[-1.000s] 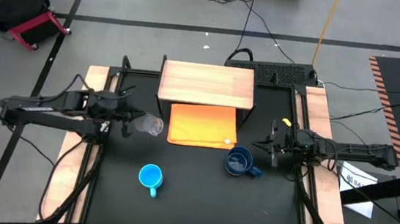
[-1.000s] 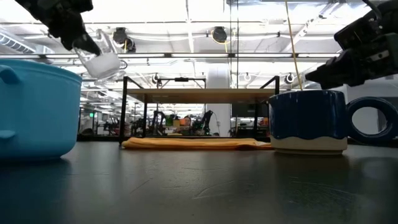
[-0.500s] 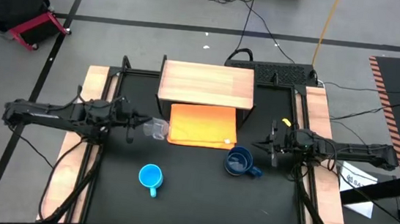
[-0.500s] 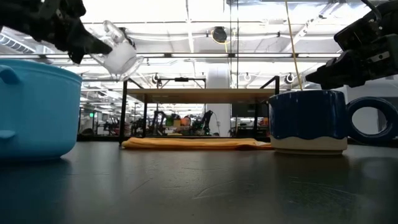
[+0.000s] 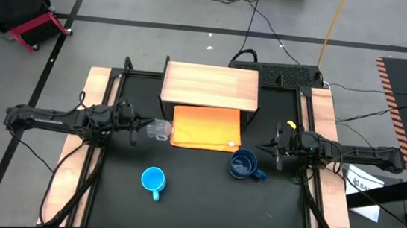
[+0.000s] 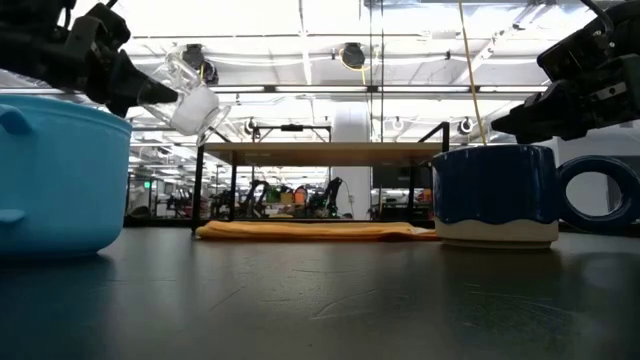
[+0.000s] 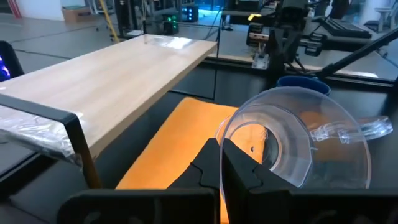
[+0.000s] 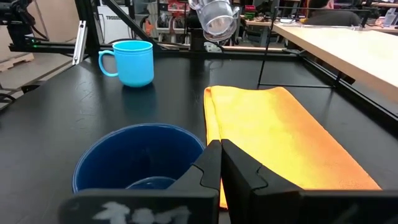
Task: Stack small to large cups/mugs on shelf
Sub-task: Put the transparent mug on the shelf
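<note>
Gripping the tiny clear glass cup in the high view, the left claw reaches in over the black tabletop, cup held in the air just beside the near left corner of the orange cloth. Lying flat in front of the light-wood shelf, that cloth. Standing well apart near the front: the light-blue mug. Resting just off the cloth's right front corner: the dark-blue mug, with the right claw hovering just beside it, fingers closed on nothing.

Seen level across the tabletop: glass cup tilted, raised well above the surface, pinched by the left claw. Light-blue mug large at the left edge, dark-blue mug upright on the right, handle to the right. Shelf behind, cloth under it.

From the left wrist: fingers clamped on the rim of the cup, its mouth turned toward the camera; shelf and cloth beyond.

From the right wrist: fingers pressed together above the dark-blue mug; light-blue mug and held cup farther off.
</note>
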